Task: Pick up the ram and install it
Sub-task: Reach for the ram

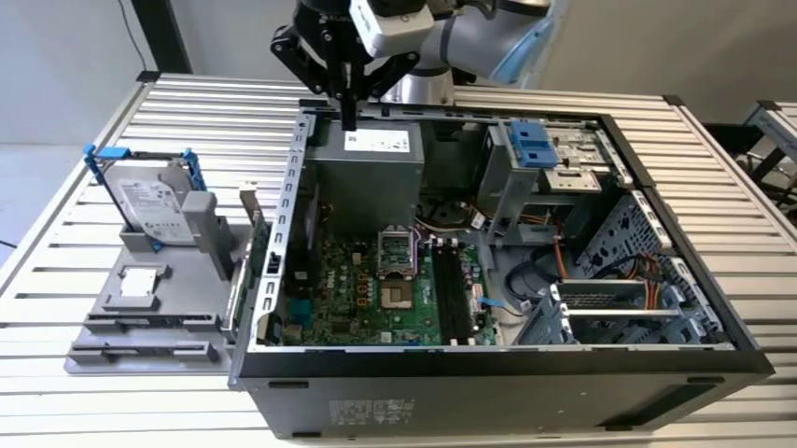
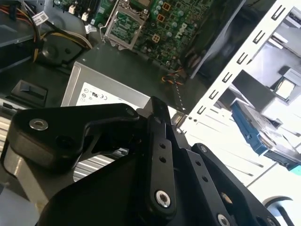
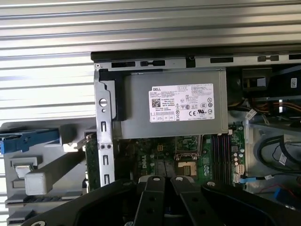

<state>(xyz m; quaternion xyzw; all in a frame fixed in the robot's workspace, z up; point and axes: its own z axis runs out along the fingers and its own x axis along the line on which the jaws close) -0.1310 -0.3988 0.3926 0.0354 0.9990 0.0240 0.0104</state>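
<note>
Little of the task shows as done. The ram [image 1: 258, 233] is, as far as I can judge, a thin dark strip lying crosswise between grey end holders at the near end of the grey fixture [image 1: 149, 317] on the surface [image 1: 187, 103]. It sits just outside the open case [image 1: 524, 392], off that case's wall on the exterior view's left and near the drive [image 1: 156, 205] in its blue bracket. It is seen almost edge on, so chips and label cannot be made out. In the first wrist view the same dark strip [image 3: 90, 157] lies at the lower left, out from the case's metal wall. Its long axis runs roughly square to that wall. That is roughly at right angles to the black slots [image 1: 454, 289] on the board, which look empty, so both the pick-up and the install remain. The tool [image 1: 351, 121] hangs above the far edge of the case, over the power supply [image 1: 373, 173], pointing down and well apart from the ram. Its fingers look drawn together to one narrow tip with nothing between them. Both wrist views agree, the tips meeting [image 3: 163, 178] over the power supply [image 3: 174, 106].
</note>
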